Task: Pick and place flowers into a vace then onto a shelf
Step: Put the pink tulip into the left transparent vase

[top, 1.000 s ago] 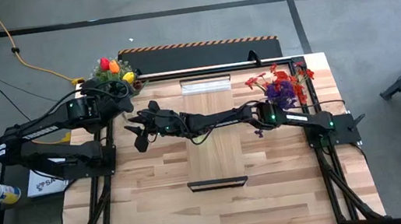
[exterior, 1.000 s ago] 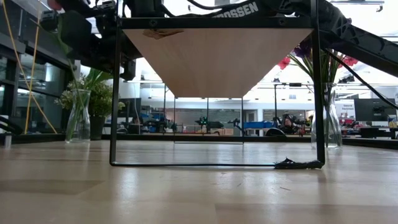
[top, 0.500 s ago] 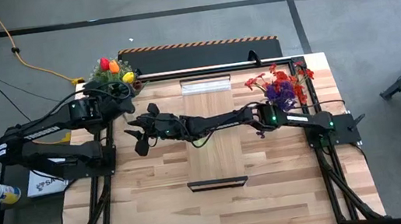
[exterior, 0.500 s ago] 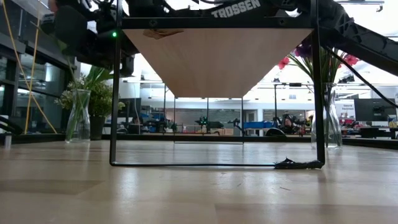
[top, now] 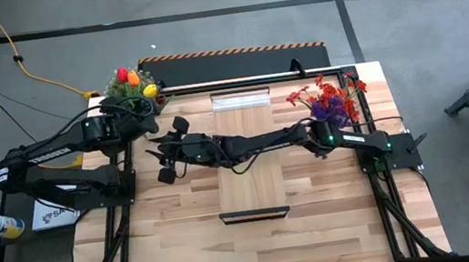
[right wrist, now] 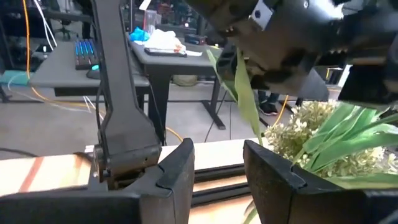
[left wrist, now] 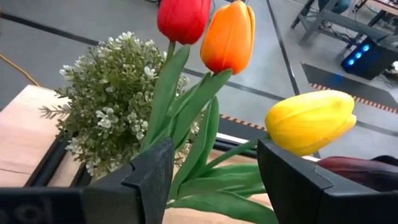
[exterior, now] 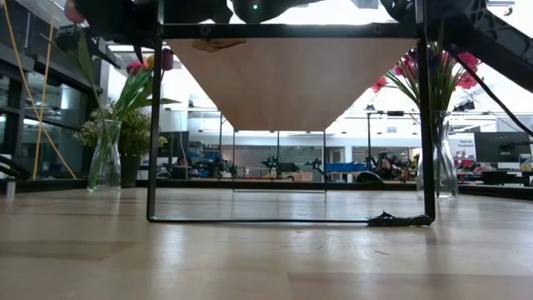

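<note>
A: High view evenly lit, soft daylight-like, arms throw only faint shadows on the surface (top: 185, 239). No glare.

B: Low view is backlit: bright windows and sky in the far room, blown out near the top; shelf (exterior: 291, 79) underside and arms read dark. Near surface blurred, soft sheen.

A: Left wrist view bright, the flowers (left wrist: 230, 37) sharp, end effector fingers (left wrist: 149, 180) soft and dark, background blurred.

B: Right wrist view dimmer, soft throughout.

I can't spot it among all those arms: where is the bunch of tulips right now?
From above, the tulips stand at the table's far left corner, beside the bushy pale-green plant, with the left gripper right at them.
</note>
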Robot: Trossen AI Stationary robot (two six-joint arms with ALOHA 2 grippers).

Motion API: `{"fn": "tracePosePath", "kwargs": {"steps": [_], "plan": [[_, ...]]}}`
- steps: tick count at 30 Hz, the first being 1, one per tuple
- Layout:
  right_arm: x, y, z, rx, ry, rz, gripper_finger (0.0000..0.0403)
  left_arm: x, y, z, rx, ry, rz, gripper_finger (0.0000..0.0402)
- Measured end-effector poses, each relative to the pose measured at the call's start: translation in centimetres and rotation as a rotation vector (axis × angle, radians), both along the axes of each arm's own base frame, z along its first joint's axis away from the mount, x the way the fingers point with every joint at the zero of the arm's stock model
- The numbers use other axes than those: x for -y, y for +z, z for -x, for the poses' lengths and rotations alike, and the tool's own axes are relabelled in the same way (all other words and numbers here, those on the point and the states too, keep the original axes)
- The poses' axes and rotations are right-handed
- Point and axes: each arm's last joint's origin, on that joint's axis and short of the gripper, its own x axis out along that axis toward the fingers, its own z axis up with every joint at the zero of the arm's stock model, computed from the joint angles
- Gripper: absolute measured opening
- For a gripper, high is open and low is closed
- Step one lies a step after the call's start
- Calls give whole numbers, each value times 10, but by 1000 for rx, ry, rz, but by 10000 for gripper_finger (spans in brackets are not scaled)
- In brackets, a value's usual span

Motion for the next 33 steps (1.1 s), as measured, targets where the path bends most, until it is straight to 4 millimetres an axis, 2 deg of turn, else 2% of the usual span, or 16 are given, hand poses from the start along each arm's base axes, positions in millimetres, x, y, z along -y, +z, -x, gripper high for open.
{"fn": "tracePosePath", "kwargs": {"steps": [5, 12, 33], "plan": [[0, 3, 2, -19, -11, 2, 129, 0, 0, 0, -11, -11, 6, 262], [0, 4, 3, -30, -11, 1, 129, 0, 0, 0, -122, -60, -11, 262], [-5, 5, 3, -35, 10, 24, 129, 0, 1, 0, -133, -47, -33, 262]]}}
